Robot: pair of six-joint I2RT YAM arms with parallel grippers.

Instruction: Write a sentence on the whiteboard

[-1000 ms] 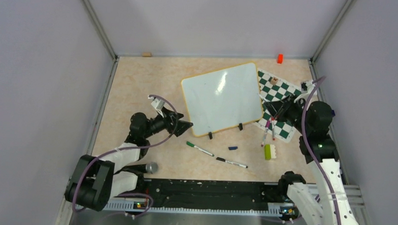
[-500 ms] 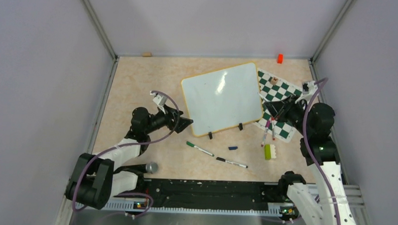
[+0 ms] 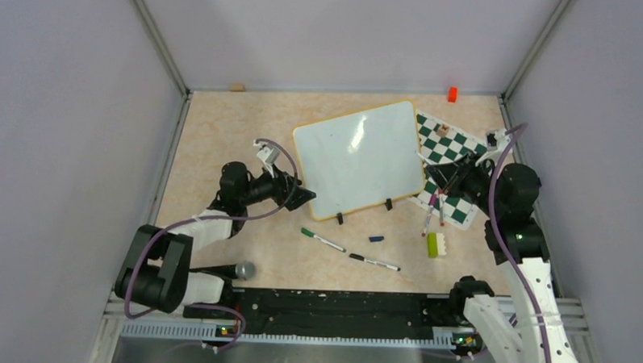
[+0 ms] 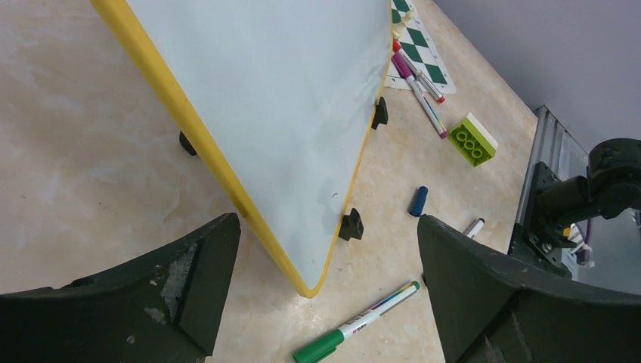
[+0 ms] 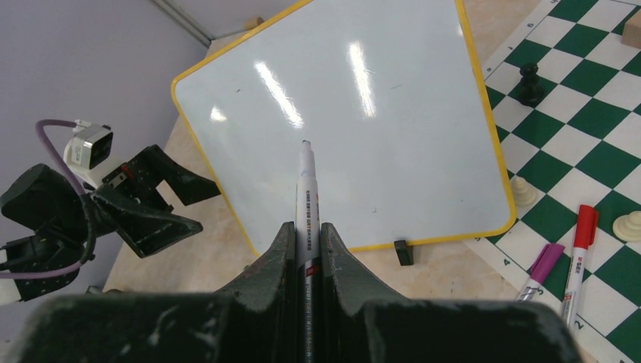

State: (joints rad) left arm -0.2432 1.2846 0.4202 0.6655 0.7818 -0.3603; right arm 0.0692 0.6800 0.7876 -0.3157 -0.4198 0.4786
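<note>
My right gripper (image 5: pixel 306 231) is clamped tight on a white marker (image 5: pixel 307 189). Its tip points to 12 o'clock over the whiteboard (image 5: pixel 378 128), and I cannot tell whether it touches. My left gripper (image 4: pixel 325 224) gapes wide, with fingers at 9 and 3 o'clock of the board's near corner, the left one just beside the yellow rim. The board lies mid-table, with the chessboard (image 5: pixel 597 113) at its 3 o'clock.

Lilac-grey walls (image 3: pixel 61 140) enclosing desk (image 3: pixel 215 129) on three sides. Aluminium posts (image 3: pixel 157 38) running up both back corners. Beige marbled top showing. Black rail (image 3: pixel 338 307) spanning near edge. Soft even light falling overhead.
</note>
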